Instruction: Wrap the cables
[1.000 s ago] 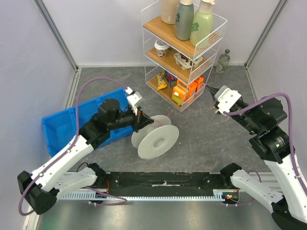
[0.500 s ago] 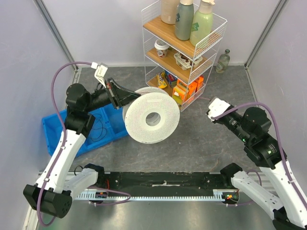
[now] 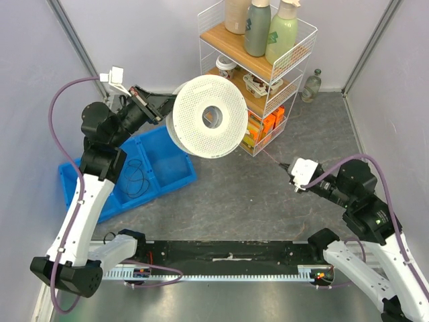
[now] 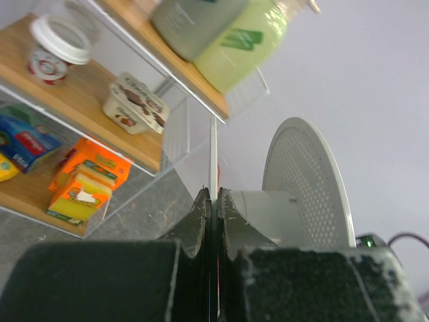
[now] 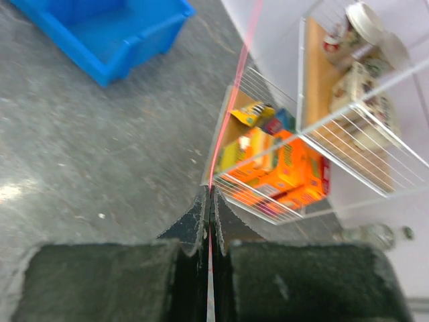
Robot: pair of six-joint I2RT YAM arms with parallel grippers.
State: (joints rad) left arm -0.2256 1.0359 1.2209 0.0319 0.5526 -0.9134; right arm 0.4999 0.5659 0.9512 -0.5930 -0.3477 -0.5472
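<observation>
A white perforated spool (image 3: pixel 206 116) hangs in the air in front of the wire shelf. My left gripper (image 3: pixel 167 106) is shut on one of its side discs (image 4: pixel 213 161), and the grey hub (image 4: pixel 268 204) and the other disc (image 4: pixel 310 181) show to the right of the fingers. A thin red cable (image 3: pixel 268 155) runs taut from the spool down to my right gripper (image 3: pixel 290 171), which is shut on it. In the right wrist view the cable (image 5: pixel 231 100) leaves the gripper (image 5: pixel 210 192) and runs up and away.
A wire shelf (image 3: pixel 258 67) with bottles, cups and snack packs stands right behind the spool. A blue bin (image 3: pixel 127 168) holding a dark cable lies at the left. A glass bottle (image 3: pixel 312 84) stands at the back right.
My left arm has lifted the spool up and back from the floor to shelf height. My right gripper has moved down and toward the near side, with the red cable stretched between.
</observation>
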